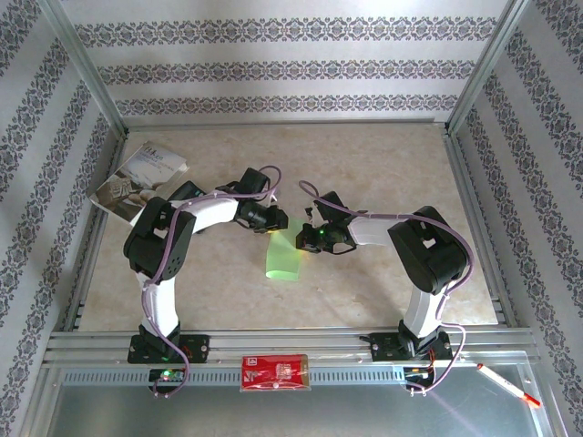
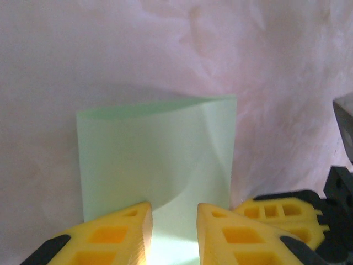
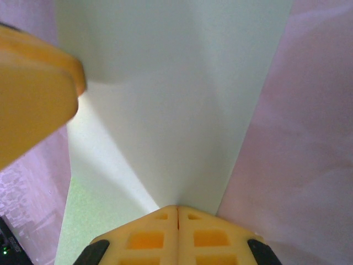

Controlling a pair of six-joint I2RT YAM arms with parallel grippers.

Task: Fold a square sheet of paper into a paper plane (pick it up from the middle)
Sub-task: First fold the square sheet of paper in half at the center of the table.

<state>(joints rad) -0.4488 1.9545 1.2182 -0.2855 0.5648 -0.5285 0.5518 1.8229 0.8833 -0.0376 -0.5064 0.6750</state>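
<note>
While right fingers [image 3: 149, 238] pinch it, the green sheet [image 2: 149, 160] lies between left fingers [image 2: 107, 237].

Two arms [image 1: 173, 238] [image 1: 424, 248], one green sheet [image 1: 282, 257], one booklet [image 1: 141, 177], one red packet [image 1: 274, 373], one pen [image 1: 508, 384].

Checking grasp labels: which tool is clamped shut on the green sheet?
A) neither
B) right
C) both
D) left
B: the right tool has its fingers pressed together with the green sheet fanning out from their tips, while the left tool shows a clear gap between its fingers.
</note>
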